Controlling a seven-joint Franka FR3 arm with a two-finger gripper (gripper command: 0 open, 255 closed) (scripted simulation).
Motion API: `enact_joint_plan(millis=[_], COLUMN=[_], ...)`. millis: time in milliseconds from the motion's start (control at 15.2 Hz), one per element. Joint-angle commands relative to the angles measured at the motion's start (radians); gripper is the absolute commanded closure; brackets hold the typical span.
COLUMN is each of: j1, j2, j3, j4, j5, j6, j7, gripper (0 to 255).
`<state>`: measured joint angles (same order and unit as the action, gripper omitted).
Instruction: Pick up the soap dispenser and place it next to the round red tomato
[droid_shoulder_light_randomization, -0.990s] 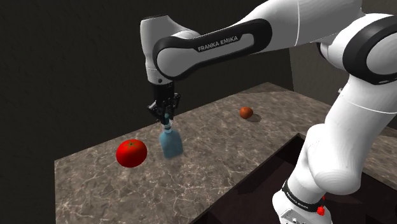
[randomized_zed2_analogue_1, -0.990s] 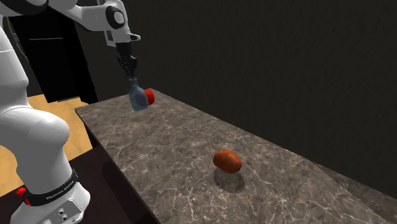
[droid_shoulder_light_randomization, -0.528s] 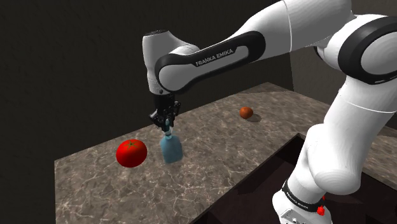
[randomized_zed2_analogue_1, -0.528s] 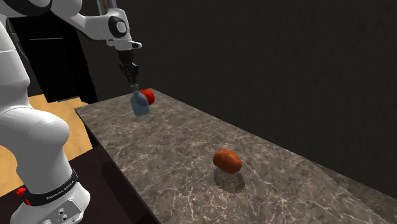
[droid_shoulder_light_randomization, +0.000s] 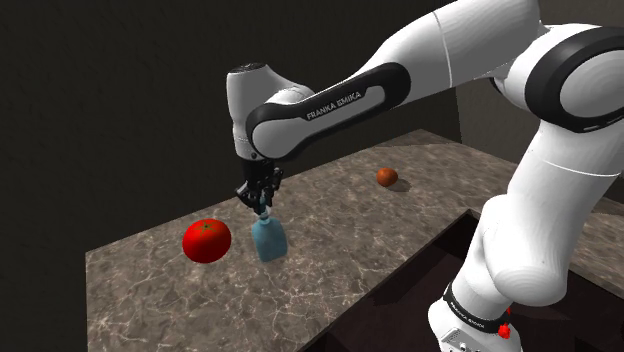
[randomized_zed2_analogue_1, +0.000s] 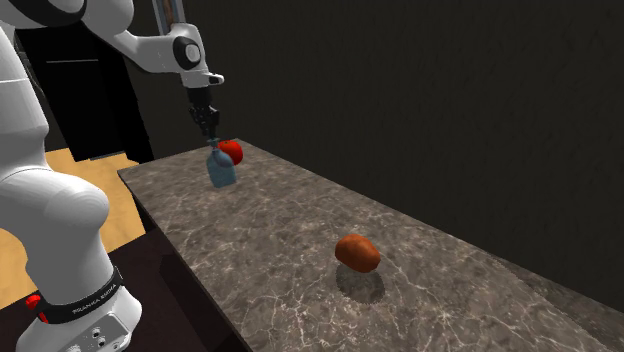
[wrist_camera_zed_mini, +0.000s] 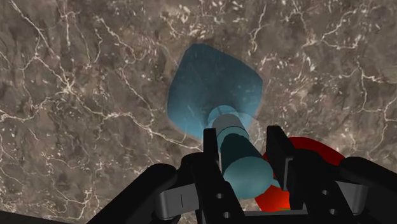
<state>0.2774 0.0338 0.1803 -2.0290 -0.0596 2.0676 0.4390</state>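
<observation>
blue soap dispenser (droid_shoulder_light_randomization: 268, 240) is clasped at its neck by the hand (droid_shoulder_light_randomization: 262, 207), fingers closed on it, upright for setting down; it is held low over the marbled surface (droid_shoulder_light_randomization: 340, 225), at three o'clock of the red tomato (droid_shoulder_light_randomization: 206, 241), shoulder view.

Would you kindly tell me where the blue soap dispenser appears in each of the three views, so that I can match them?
Shoulder view: soap dispenser left of centre, held by its neck under the end effector, right of the tomato.
Second exterior view: dispenser upper left, at the counter's far end, just before the tomato.
Wrist view: dispenser centre, its neck clasped between the fingers.
Shared landmark: the red tomato beside it.
</observation>
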Motion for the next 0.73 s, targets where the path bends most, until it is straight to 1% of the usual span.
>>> enact_joint_plan(millis=[0,264,330,660], j1=[0.000,0.000,0.001,0.000], j2=[0.004,0.004,0.004,0.004], j3=[0.000,0.000,0.000,0.000], j4=[-0.013,-0.013,-0.014,-0.013], j5=[0.001,0.001,0.001,0.001], j6=[0.002,0.002,0.002,0.002], j7=[0.000,0.000,0.001,0.000], gripper=[255,255,0,0])
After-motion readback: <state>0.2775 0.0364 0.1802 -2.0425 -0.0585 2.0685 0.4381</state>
